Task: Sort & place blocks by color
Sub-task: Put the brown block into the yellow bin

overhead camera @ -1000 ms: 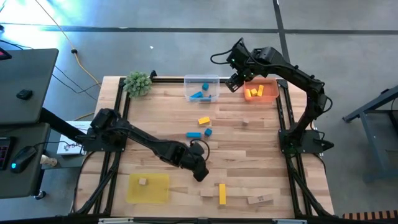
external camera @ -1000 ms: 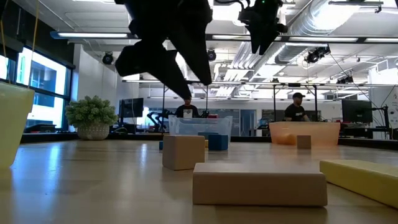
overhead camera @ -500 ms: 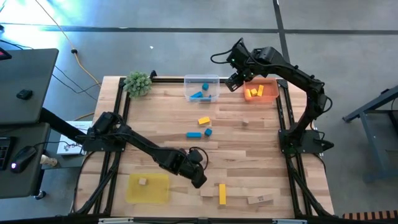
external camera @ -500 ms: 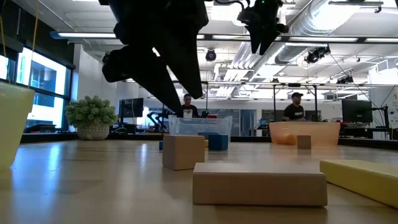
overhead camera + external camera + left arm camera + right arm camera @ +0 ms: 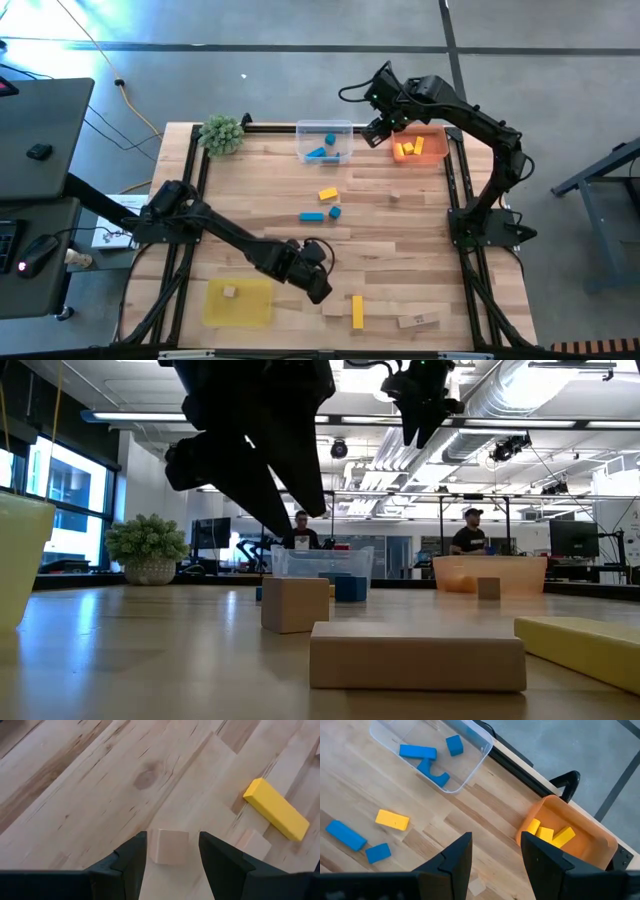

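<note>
My left gripper (image 5: 319, 291) hangs open above a plain wood cube (image 5: 169, 846) that rests on the table near the front edge. Its fingers are still higher than the cube without touching it. In the high view the gripper hides the cube. In the low view the cube (image 5: 295, 603) stands below the gripper (image 5: 300, 520). My right gripper (image 5: 378, 134) is open and empty, held high between the clear tray (image 5: 325, 142) of blue blocks and the orange tray (image 5: 420, 148) of yellow blocks. A yellow tray (image 5: 238, 302) holds one wood cube (image 5: 230, 292).
A yellow bar (image 5: 357, 311) and two wood blocks (image 5: 332, 308) (image 5: 417, 320) lie near the front edge. A yellow block (image 5: 328, 194), a blue bar (image 5: 311, 215), a blue cube (image 5: 334, 212) and a wood cube (image 5: 394, 197) lie mid-table. A green plant ball (image 5: 222, 133) sits at the far left corner.
My left gripper has gone a little toward the table's near edge and down, coming over the wood cube; it has then held still. No block has moved.
</note>
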{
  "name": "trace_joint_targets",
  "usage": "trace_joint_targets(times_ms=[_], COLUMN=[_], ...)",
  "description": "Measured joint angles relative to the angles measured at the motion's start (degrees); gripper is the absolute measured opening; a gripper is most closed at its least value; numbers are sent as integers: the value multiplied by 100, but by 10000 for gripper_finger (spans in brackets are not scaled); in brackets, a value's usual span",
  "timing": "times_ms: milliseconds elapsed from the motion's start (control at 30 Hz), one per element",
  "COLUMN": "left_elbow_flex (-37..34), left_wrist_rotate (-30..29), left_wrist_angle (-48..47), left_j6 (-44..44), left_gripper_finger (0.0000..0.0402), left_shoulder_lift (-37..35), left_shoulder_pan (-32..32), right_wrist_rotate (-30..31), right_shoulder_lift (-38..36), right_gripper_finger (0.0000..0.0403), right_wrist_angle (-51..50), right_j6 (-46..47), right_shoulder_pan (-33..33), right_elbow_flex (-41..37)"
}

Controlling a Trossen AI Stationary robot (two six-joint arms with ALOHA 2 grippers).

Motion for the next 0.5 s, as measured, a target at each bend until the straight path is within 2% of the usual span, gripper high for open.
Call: trace_joint_targets(times_ms=[200, 500], left_elbow_flex=[0, 15], left_wrist_rotate=[444, 539], left_wrist_angle=[4, 562], left_j6=[2, -4], left_gripper_finger=[181, 213], left_shoulder_lift=[0, 241], left_shoulder_pan=[120, 113], right_wrist_rotate=[24, 35], right_shoulder_lift=[0, 1], right_gripper_finger=[158, 158], right_wrist_angle=[0, 2], right_j6=[-13, -22], right_shoulder_pan=[119, 252], right_elbow_flex=[0, -2])
